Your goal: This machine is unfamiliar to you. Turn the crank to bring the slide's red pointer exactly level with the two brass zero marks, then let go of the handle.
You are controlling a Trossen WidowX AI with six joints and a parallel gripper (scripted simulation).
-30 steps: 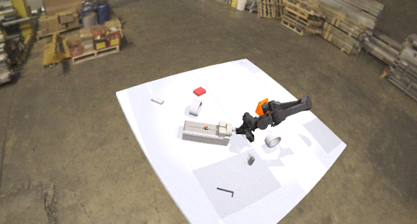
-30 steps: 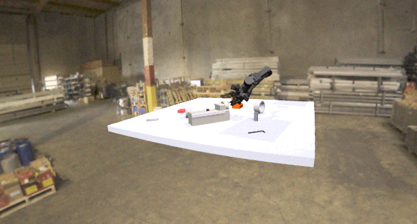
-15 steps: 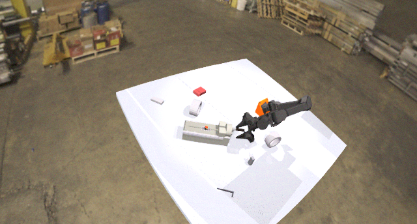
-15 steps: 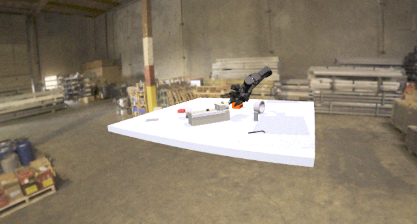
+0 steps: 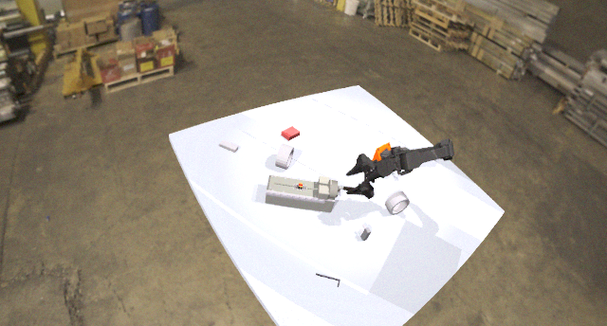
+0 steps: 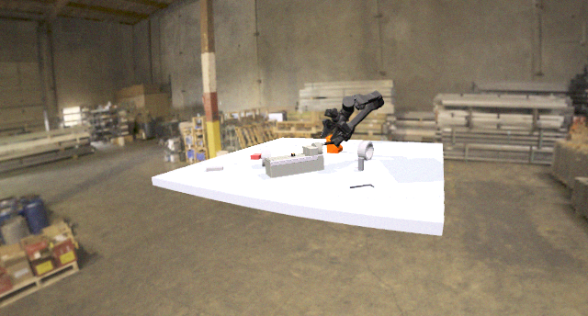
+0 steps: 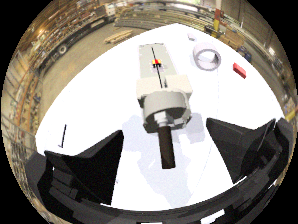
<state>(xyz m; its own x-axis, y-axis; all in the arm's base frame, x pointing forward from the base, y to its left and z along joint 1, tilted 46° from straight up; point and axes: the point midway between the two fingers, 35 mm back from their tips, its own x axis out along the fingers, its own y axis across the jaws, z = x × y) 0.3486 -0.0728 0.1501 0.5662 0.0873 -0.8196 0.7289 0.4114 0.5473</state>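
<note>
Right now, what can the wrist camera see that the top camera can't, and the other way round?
Only the wrist view shows the dark crank handle sticking out of the grey machine's round hub, with the open jaws standing apart on either side. Only the top view shows the whole black arm and the small grey block. Both show the grey slide machine with its red pointer, and the flat red block.
</note>
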